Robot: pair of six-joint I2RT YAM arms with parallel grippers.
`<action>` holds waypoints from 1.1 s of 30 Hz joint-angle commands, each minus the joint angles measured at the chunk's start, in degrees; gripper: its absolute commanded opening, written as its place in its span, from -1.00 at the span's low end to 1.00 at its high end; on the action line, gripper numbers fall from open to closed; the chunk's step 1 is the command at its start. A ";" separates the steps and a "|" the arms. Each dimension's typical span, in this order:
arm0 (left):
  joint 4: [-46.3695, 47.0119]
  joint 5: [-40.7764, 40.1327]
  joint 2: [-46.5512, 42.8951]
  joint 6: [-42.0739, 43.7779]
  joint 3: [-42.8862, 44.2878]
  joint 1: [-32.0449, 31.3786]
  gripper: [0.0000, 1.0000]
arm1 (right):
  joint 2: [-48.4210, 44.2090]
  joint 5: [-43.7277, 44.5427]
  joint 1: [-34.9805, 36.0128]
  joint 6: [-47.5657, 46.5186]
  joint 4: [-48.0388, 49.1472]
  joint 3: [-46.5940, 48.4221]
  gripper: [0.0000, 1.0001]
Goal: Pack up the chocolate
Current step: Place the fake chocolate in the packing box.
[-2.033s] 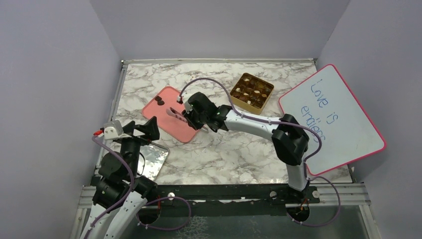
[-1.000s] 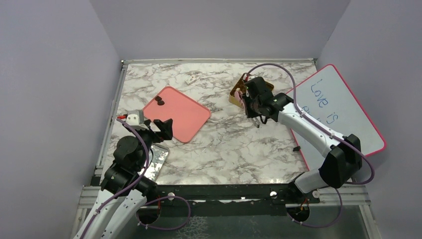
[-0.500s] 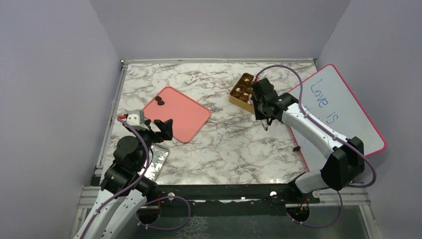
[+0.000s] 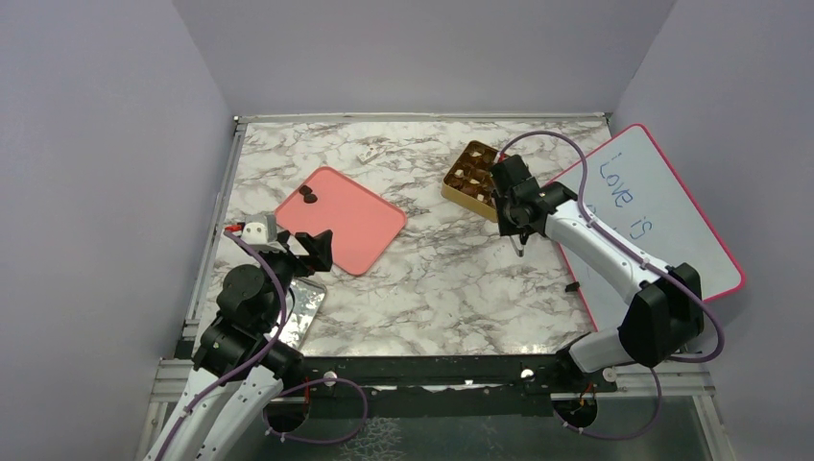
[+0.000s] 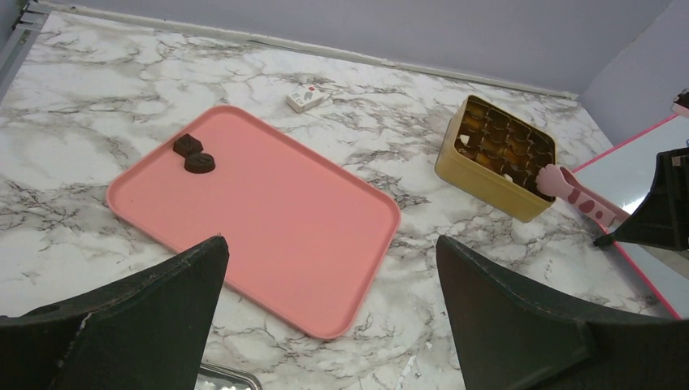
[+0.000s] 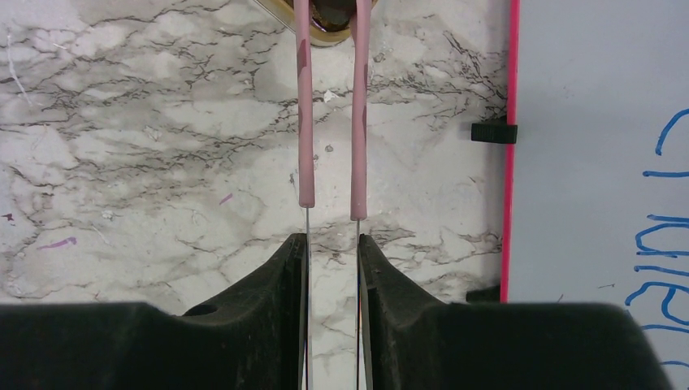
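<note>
Black left gripper hangs wide open at seven o'clock. Two chocolate pieces sit at the pink tray's ten o'clock corner; others lie in the gold box at one o'clock. Right gripper pinches the pink tweezers narrowly; I'd centre their tips over one cell before easing.

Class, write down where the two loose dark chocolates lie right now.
In the top view, the two dark chocolates sit close together near the far-left edge of the pink tray, well left of the gold box.
</note>
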 commanded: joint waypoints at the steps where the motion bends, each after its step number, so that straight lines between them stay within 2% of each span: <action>1: 1.53 1.26 -0.18 0.59 -0.50 0.30 0.98 | -0.84 1.94 -0.59 0.02 1.40 -0.31 -0.39; 14: 1.53 1.09 0.00 0.63 -0.50 0.30 0.98 | -1.44 2.03 -0.64 -0.57 1.00 1.03 -0.22; 28: 1.60 0.83 0.02 0.73 -0.54 0.30 0.98 | -4.84 -0.12 -0.61 0.47 -0.86 1.80 -0.22; 33: 1.54 0.65 0.04 0.75 -0.56 0.30 0.98 | -6.92 -4.05 -0.63 -0.65 0.26 1.56 -0.24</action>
